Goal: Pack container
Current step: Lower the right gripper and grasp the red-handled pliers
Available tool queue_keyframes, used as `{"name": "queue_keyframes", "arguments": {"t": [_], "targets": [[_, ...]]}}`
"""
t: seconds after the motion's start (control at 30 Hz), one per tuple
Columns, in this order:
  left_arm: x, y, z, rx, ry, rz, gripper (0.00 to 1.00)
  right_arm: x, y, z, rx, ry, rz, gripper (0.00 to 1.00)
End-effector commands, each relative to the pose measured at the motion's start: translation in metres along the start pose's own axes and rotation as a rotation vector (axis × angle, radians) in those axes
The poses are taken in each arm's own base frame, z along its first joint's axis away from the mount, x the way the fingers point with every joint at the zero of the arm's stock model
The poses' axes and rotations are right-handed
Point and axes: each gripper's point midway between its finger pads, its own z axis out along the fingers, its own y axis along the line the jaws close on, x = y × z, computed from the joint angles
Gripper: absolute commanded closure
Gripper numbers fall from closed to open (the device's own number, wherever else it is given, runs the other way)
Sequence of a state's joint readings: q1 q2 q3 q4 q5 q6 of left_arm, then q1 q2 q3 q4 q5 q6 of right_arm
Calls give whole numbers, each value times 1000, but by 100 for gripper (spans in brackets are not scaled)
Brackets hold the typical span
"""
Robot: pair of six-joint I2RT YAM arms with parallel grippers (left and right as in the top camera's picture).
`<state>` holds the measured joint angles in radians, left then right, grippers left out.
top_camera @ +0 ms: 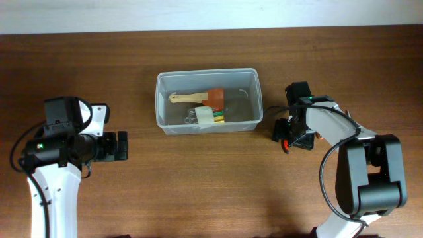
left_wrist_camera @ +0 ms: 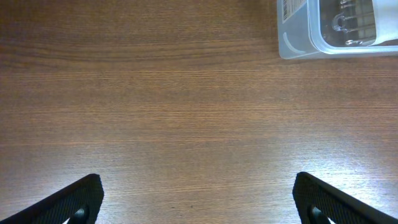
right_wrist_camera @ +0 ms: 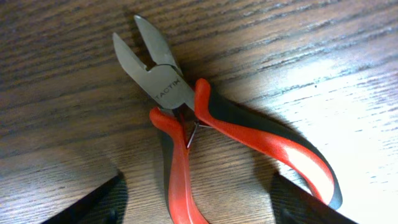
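Your right gripper [right_wrist_camera: 202,208] is spread, fingers either side of the red-handled cutters [right_wrist_camera: 186,118] lying flat on the table [top_camera: 211,185]. The container [top_camera: 258,99] sits just to its left, tools inside. Your left gripper [left_wrist_camera: 196,193], also spread, hangs well apart from the container.

The left wrist view cuts the container [left_wrist_camera: 297,37] off at the top and right edges; only a corner shows. One handle of the pliers [right_wrist_camera: 168,93] runs off the bottom edge; overhead, the right end effector [top_camera: 285,135] covers most of them.
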<state>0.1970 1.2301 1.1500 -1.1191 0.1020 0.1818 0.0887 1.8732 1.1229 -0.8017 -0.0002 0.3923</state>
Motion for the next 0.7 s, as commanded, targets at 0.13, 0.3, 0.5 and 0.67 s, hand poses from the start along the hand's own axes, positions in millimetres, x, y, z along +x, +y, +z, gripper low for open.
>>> {"name": "queue_keyframes", "arguments": {"t": [0.13,0.3,0.5,0.67], "targets": [[0,-2,-2,12,-14,-10,1,11,-5,13,28,52,6,41],[-1,-2,-2,12,-14,-10,1,12,-5,13,30,58,6,60],[-1,-2,-2,12,-14,-10,1,13,-5,13,31,60,6,74],[-1,-2,-2,12,-14,-10,1,13,-6,13,32,63,6,82]]}}
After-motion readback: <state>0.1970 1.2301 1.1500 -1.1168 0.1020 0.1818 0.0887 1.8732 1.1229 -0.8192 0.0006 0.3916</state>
